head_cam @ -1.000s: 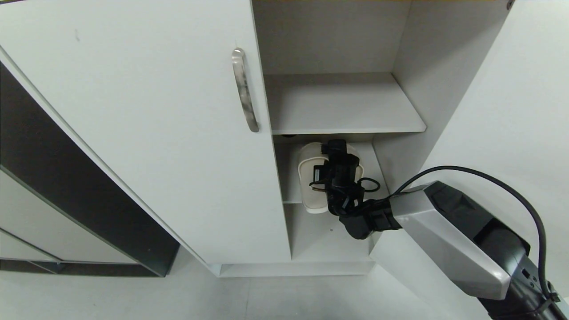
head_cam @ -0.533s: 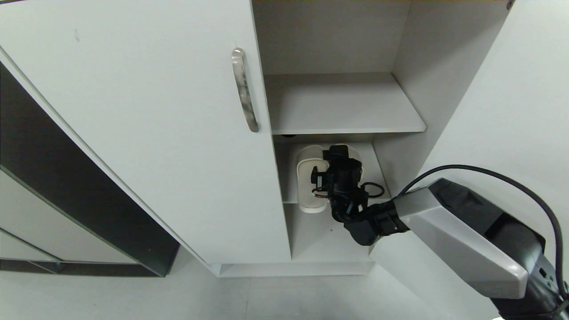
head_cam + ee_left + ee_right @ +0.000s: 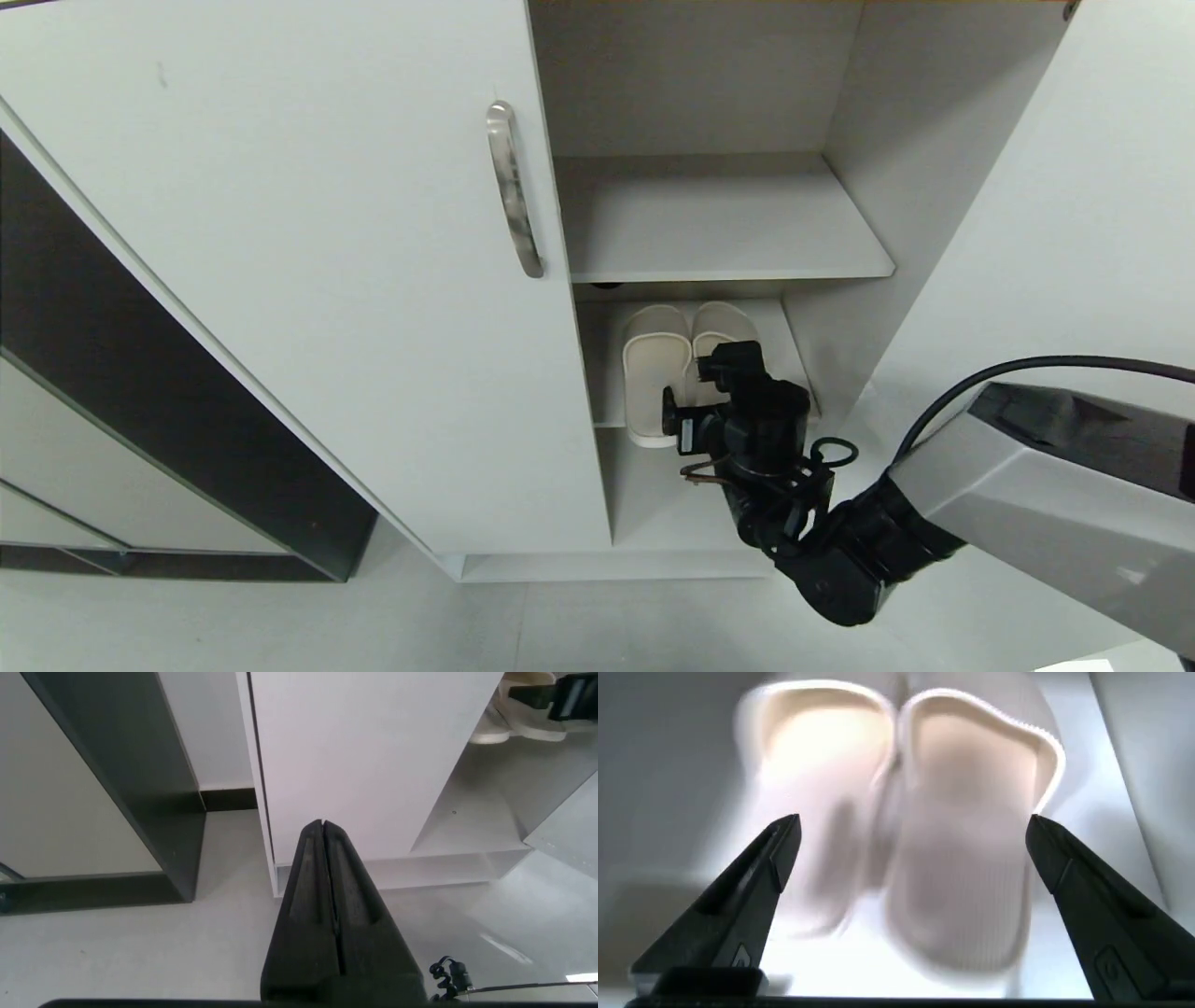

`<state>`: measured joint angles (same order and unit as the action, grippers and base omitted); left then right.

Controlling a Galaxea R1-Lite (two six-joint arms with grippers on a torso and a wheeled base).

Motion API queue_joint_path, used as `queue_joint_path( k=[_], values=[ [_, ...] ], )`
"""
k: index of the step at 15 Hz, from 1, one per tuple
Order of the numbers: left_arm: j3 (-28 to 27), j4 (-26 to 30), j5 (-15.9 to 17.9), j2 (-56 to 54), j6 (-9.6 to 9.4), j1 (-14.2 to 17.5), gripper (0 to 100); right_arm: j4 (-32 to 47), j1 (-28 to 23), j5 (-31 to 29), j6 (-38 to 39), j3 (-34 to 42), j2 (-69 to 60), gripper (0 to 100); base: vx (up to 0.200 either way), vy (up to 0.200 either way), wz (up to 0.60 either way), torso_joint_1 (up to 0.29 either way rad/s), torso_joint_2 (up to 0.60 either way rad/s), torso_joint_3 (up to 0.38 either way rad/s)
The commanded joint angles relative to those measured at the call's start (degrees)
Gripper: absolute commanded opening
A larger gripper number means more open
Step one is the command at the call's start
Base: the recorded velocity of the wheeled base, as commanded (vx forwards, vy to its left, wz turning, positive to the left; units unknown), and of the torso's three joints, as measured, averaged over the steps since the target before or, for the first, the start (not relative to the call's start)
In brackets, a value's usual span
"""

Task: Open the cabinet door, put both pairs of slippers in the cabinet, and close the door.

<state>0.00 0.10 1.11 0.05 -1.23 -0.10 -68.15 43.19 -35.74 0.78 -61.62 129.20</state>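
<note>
A pair of cream slippers (image 3: 686, 359) lies side by side on the cabinet's middle shelf (image 3: 794, 373), heels toward me, one heel overhanging the shelf's front edge. In the right wrist view the slippers (image 3: 906, 840) lie just beyond my right gripper (image 3: 910, 877), which stands open with nothing between its fingers. In the head view that right gripper (image 3: 714, 392) hangs just in front of the shelf, a little below the slippers. My left gripper (image 3: 322, 845) is shut and empty, low above the floor in front of the cabinet's closed left door (image 3: 374, 756).
The cabinet's right door (image 3: 1074, 233) stands swung open at the right. The upper shelf (image 3: 719, 224) and the bottom compartment (image 3: 672, 504) hold nothing. The closed left door carries a metal handle (image 3: 513, 187). A dark panel (image 3: 140, 373) stands at the left. Pale floor lies in front.
My right gripper has let go of the slippers and drawn back out of the cabinet toward me. The slippers stay on the middle shelf.
</note>
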Motion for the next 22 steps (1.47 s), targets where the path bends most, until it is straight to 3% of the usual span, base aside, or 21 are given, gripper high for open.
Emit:
queue_joint_path(
  k=[1, 4, 10, 22],
  values=[
    [0.0, -0.01, 0.03, 0.04, 0.0, 0.01, 0, -1.82, 3.13, 0.06, -0.25, 4.67, -3.34, 100, 0.0, 0.0, 0.0, 0.0, 0.0, 0.0],
    [0.0, -0.01, 0.03, 0.04, 0.0, 0.01, 0, -1.9, 3.65, 0.06, -0.25, 4.67, -3.25, 100, 0.0, 0.0, 0.0, 0.0, 0.0, 0.0],
    [0.0, -0.01, 0.03, 0.04, 0.35, 0.01, 0, -2.17, 3.83, -0.03, -0.25, 4.76, -3.25, 100, -0.2, 0.0, 0.0, 0.003, 0.0, 0.002],
    [0.0, -0.01, 0.03, 0.04, 0.44, 0.01, 0, -3.57, 3.65, -0.2, -0.52, 4.93, -3.51, 100, 0.0, 0.0, 0.0, 0.0, 0.0, 0.011]
  ],
)
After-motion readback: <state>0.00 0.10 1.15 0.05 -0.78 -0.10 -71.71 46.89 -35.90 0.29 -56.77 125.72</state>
